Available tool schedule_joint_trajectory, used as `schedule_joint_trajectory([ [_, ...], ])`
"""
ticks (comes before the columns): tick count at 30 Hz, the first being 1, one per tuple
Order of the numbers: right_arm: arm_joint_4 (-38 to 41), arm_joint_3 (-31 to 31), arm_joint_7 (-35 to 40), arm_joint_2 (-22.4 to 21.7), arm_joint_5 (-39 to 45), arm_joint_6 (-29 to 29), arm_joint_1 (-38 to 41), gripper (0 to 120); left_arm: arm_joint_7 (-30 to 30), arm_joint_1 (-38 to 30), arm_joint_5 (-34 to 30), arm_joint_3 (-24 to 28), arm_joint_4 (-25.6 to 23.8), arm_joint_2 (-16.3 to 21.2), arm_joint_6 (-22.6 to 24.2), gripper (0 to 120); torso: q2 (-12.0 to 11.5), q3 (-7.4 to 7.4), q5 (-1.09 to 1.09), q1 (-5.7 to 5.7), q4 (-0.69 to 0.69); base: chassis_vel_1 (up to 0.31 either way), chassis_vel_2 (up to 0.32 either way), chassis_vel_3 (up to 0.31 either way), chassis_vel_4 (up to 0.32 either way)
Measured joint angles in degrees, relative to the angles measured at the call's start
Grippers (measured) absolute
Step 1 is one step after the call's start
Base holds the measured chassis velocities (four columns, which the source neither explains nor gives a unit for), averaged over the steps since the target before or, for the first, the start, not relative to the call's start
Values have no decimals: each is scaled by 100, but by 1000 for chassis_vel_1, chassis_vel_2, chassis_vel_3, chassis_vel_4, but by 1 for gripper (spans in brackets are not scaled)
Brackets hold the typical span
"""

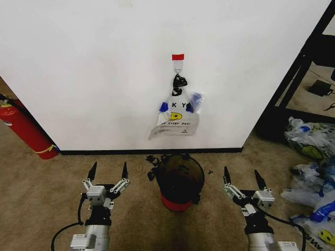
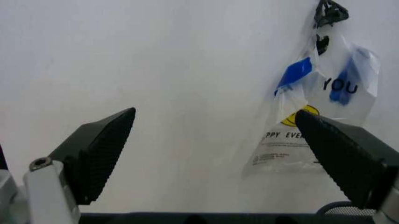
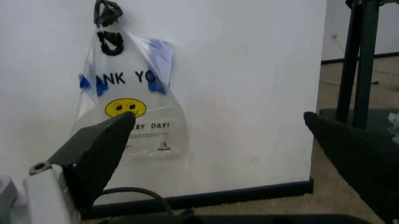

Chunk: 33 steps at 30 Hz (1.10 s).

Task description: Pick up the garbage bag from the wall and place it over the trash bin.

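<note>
- The garbage bag [image 1: 176, 116] hangs flat against the wall [image 1: 94, 68], caught by its top on a small hook [image 1: 178, 66] just under a strip of red tape [image 1: 178, 56]. It is well above the floor and nearly straight over the trash bin [image 1: 180, 180].
- Its long axis runs vertically: black handles bunched at the top by the hook, the body widening downward to a loose bottom edge that kicks out slightly toward my left. The yellow smiley and the black lettering face out into the room, toward me.
- The trash bin stands upright on the carpet close to the baseboard, its mouth open upward and, as far as I can tell, unlined.
- Progress, as I judge it: nothing is done yet. The bag is not off the hook and the bin is bare, so both the pick and the placing remain.
- My left gripper [image 1: 109, 173] sits low, to the left of the bin, fingers spread wide and holding nothing; in my left wrist view [image 2: 218, 154] the bag shows off to one side, well apart.
- My right gripper [image 1: 244, 180] sits low on the bin's other side, fingers likewise spread and empty.
- A red fire extinguisher [image 1: 23, 128] leans by the wall far to my left, and a heap of similar smiley bags [image 1: 311, 167] lies on the floor to my right.
</note>
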Motion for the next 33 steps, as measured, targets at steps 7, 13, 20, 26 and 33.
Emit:
schedule_joint_trajectory([
  [7,-128,1,36,-36,7,5,38,100,-13,17,24,-1,29,-24,13,100,0,0,0,0,0,0,0,0,0],
  [13,-341,-80,-12,-156,545,-26,198,100,-13,13,111,38,92,-43,38,100,0,0,0,0,0,0,0,0,0],
  [20,-791,-402,-422,-483,1994,-370,955,100,-3,170,230,24,67,-97,33,100,0,0,1,0,0,0,0,0,0],
  [26,-1357,-626,-1320,-993,3511,-593,1923,100,28,293,419,12,61,-189,-18,100,0,0,0,0,1,0,0,0,0],
  [33,-2006,-834,-1888,-1229,5246,-943,3131,100,69,331,618,6,2,-161,17,100,0,1,1,0,1,0,0,0,0],
])
